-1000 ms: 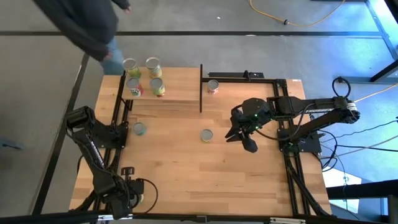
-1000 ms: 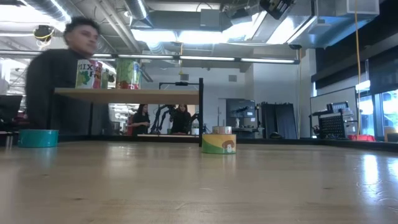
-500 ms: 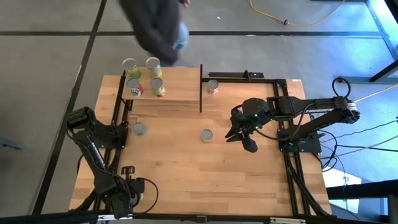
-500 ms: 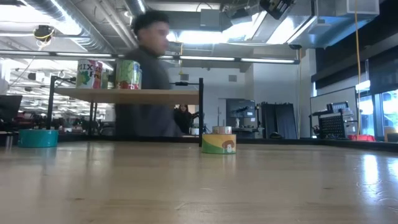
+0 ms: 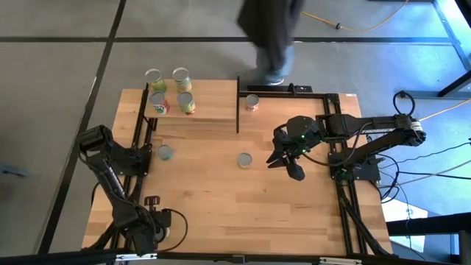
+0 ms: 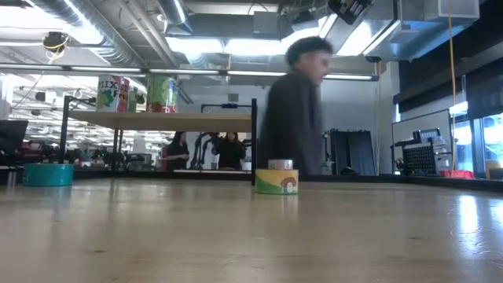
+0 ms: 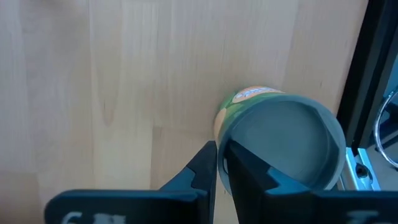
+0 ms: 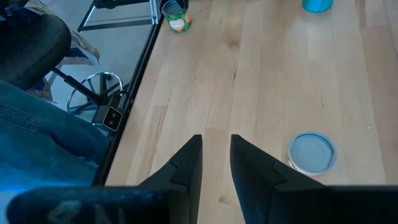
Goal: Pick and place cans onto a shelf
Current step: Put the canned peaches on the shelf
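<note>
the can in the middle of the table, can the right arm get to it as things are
Probably yes. The can stands alone on bare tabletop, and the right gripper hangs just beside it, holding nothing. Nothing lies between them. The shelf is well off to the far side.

Open tabletop [image 5: 221, 199] is lying between the two arms, with only two cans interrupting its middle: one [image 5: 244, 160] just beside the right gripper [image 5: 283, 163], one [image 5: 165, 152] near the left frame. Four cans [image 5: 170, 92] are crowding the far left end of the shelf [image 5: 210, 110], leaving its remainder bare. The black panel [image 5: 238, 103] is walling off the shelf's right end; a can [image 5: 252, 102] is standing beyond it. A person [image 5: 268, 37] is passing the far edge.
</note>
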